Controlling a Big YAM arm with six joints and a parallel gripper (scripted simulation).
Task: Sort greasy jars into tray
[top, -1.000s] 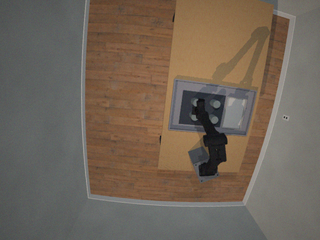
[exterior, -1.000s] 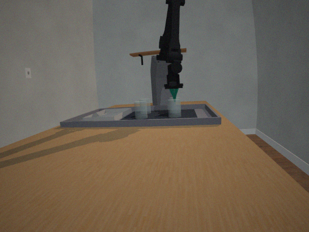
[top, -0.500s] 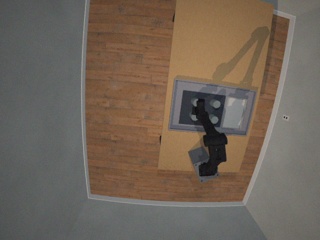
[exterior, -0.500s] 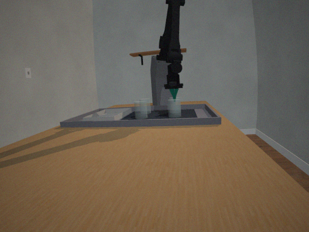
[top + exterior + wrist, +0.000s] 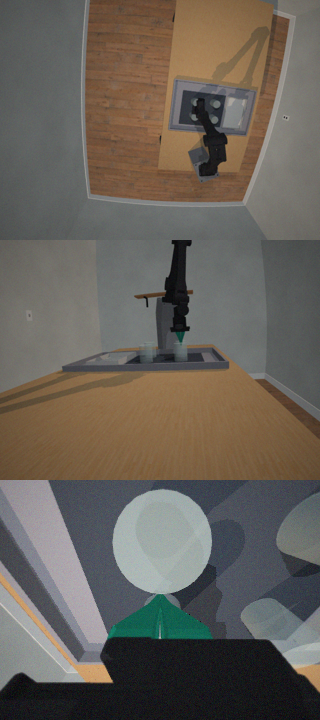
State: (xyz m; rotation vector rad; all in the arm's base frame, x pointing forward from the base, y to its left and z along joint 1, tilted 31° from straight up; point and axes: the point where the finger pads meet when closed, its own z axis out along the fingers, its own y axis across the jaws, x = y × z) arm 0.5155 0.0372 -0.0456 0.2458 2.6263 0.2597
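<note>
My gripper (image 5: 180,342) (image 5: 160,599) is shut and empty, its green fingertips pointing down between the two left jars. They overlap the far-left jar (image 5: 193,101) (image 5: 180,355) (image 5: 162,540) in the exterior view and meet its edge in the wrist view; contact cannot be told. The near-left jar (image 5: 194,117) is mostly hidden behind the fingers in the wrist view. The far-right jar (image 5: 216,104) (image 5: 146,356) (image 5: 305,535) and near-right jar (image 5: 214,119) (image 5: 154,349) (image 5: 265,617) stand apart. All four stand on the dark mat (image 5: 186,95) (image 5: 195,357).
The pale tray (image 5: 232,117) (image 5: 129,356) stands right of the mat in the top view, with no jar seen in it. A raised rim (image 5: 169,121) (image 5: 180,366) surrounds the steel top. The black arm (image 5: 210,127) reaches over the front rim and hides part of the mat.
</note>
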